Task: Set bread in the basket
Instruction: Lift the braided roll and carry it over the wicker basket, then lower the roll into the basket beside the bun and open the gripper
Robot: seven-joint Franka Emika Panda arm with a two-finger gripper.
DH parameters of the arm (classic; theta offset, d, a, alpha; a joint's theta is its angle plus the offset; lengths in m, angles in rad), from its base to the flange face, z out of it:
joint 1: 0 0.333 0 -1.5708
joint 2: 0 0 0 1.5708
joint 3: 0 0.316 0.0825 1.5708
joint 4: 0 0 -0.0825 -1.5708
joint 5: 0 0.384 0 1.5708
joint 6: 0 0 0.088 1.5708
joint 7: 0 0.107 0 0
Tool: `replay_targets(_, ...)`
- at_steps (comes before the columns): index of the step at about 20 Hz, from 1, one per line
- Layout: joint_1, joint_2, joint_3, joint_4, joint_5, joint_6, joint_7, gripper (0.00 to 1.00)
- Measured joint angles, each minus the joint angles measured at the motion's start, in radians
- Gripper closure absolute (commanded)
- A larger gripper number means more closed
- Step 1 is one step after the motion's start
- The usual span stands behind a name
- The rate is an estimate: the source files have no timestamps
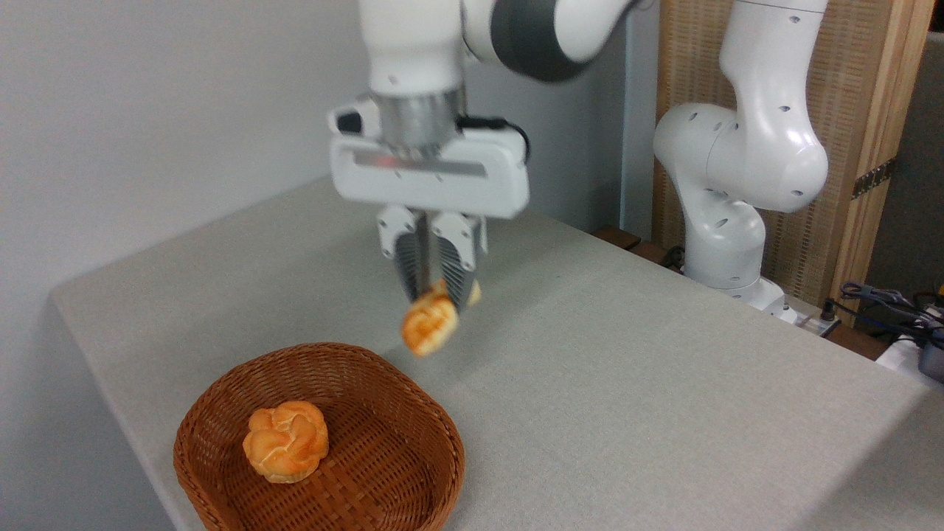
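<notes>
The bread (430, 324) was motion-blurred, its braiding unreadable, and its upper part was hidden between the fingers of the pincer (436, 291), themselves smeared. The arm (531, 29) ran out past the top edge. The basket (435, 435) lost its near rim to the bottom edge. The table (627, 369) was cut off at right and below.

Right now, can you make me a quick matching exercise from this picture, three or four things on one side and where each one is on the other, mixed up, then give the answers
Things:
1. bread
2. round bun
3. basket
4. gripper

Places:
A. lying inside the basket
B. standing on the grey table, bottom left of the picture
C. held in the air, above the table beyond the basket's far rim
D. pointing down from the arm, shut on the bread

Pairs: 1-C, 2-A, 3-B, 4-D
</notes>
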Motion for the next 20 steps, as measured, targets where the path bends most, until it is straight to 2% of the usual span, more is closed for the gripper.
replay_targets(6,0.003,0.120,0.001,0.213,-0.010,-0.003,0.274,0.65)
replay_targets(10,0.005,0.236,0.006,0.281,-0.010,0.148,0.349,0.65)
replay_targets(14,0.006,0.314,0.006,0.293,-0.010,0.241,0.417,0.57)
replay_targets(15,0.006,0.326,0.006,0.294,-0.010,0.259,0.434,0.54)
replay_targets(17,0.006,0.342,0.006,0.296,-0.010,0.288,0.450,0.39)
replay_targets(20,0.007,0.353,0.006,0.296,-0.010,0.327,0.464,0.23)
